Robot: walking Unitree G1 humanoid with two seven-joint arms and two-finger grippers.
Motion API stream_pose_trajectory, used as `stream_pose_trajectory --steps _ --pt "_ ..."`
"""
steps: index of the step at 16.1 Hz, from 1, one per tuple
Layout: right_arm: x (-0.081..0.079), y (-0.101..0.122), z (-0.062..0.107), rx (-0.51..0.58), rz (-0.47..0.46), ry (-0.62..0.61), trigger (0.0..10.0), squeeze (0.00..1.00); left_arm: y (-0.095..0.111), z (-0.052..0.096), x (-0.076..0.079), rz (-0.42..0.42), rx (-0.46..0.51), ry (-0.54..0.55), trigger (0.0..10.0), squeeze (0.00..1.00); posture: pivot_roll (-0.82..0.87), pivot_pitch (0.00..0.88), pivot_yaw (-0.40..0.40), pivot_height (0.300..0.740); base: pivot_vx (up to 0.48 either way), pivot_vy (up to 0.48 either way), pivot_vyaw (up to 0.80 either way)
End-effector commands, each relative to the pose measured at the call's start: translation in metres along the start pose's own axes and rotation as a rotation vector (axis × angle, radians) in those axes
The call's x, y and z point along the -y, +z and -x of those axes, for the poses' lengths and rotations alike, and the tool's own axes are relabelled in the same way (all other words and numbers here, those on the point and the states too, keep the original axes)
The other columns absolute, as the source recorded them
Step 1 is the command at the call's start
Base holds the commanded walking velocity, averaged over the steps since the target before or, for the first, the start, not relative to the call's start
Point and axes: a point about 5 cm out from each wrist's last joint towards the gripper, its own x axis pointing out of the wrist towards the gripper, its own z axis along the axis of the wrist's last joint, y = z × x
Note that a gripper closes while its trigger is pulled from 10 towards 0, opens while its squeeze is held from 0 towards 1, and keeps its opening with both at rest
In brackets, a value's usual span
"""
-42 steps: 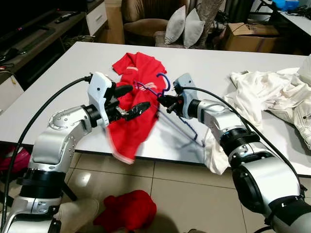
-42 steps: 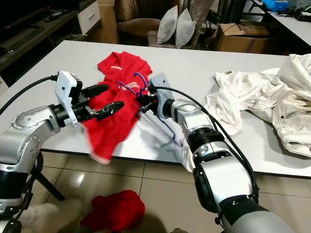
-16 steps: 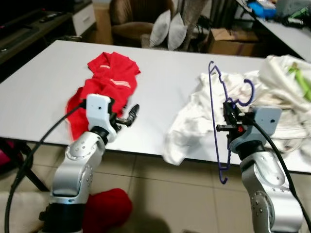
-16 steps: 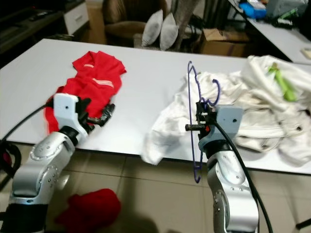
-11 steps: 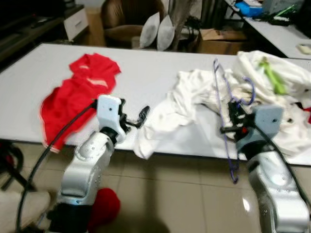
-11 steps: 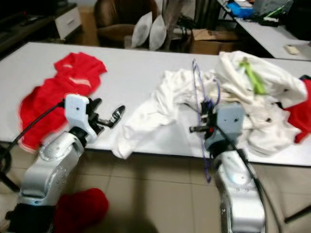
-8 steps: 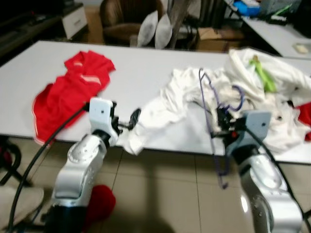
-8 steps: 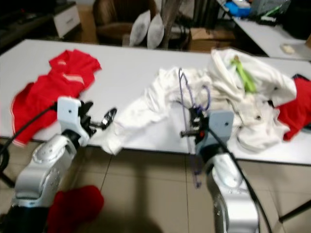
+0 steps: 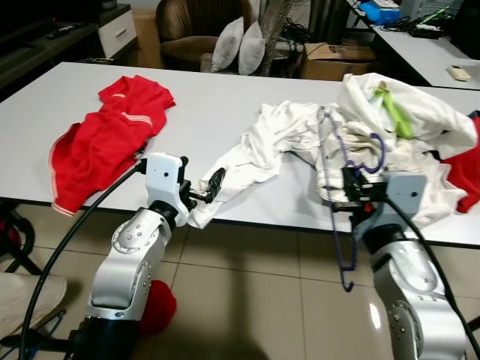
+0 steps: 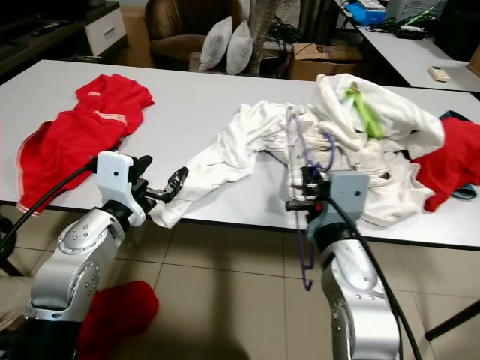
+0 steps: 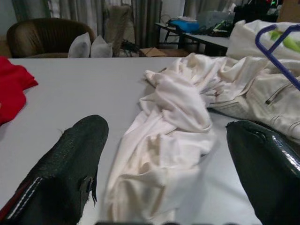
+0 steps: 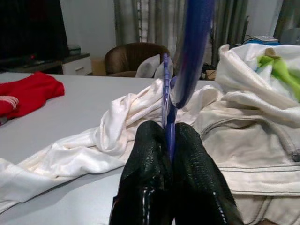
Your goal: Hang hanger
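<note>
My right gripper (image 9: 349,196) is shut on a purple wire hanger (image 9: 336,232) and holds it upright at the table's near edge. The hook curls above the fingers, and the long lower part hangs down past the edge. In the right wrist view the two black fingers (image 12: 147,154) pinch the hanger's wire (image 12: 190,47). My left gripper (image 9: 211,187) stands open over the near edge, beside the hanging end of a white garment (image 9: 255,150). In the left wrist view its fingers (image 11: 70,173) are spread wide with nothing between them.
A red shirt (image 9: 105,142) lies on the left of the white table (image 9: 202,97). White clothes (image 9: 390,127) with a green piece (image 9: 397,112) are piled behind the hanger. Red cloth (image 9: 469,169) lies at the right edge. Another red garment (image 9: 154,304) is on the tiled floor.
The view has swung right along the table. My right gripper has taken the hanger off the red shirt and now holds it upright. My left gripper has come away from the shirt.
</note>
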Motion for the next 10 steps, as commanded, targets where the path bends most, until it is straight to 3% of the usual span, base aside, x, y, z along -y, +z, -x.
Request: stream_pose_trajectory --steps 1,3,5,7,8,10 --pt "0.002 -0.001 -0.001 0.005 0.028 -0.026 10.0 0.00 0.005 -0.004 -0.003 -0.012 0.016 0.005 10.0 0.00 -0.20 0.000 0.005 0.740 0.000 0.469 -0.80" --pt "0.007 0.000 0.000 0.019 0.024 -0.034 10.0 0.00 0.004 -0.005 0.001 -0.020 0.012 -0.008 10.0 0.00 -0.19 0.000 0.010 0.740 0.000 0.234 -0.80" --pt "0.013 0.005 0.001 0.070 0.057 -0.103 10.0 0.00 0.002 -0.003 0.004 -0.044 0.003 -0.019 10.0 0.00 -0.19 0.000 0.009 0.740 0.000 -0.480 0.00" --pt "0.011 0.003 0.001 0.045 0.023 -0.078 10.0 0.00 0.000 -0.001 -0.001 -0.030 0.002 -0.010 10.0 0.00 -0.20 0.000 0.007 0.740 0.000 -0.480 0.00" --pt "0.007 0.004 0.001 0.051 -0.048 -0.056 10.0 0.00 0.000 -0.002 -0.004 -0.021 0.010 0.004 10.0 0.00 -0.21 0.000 0.009 0.740 0.000 0.000 -0.80" --pt "0.006 0.006 0.000 0.064 -0.042 -0.061 10.0 0.00 0.001 -0.004 -0.005 -0.003 0.019 0.010 10.0 0.00 -0.21 0.000 0.009 0.740 0.000 0.000 -0.80"
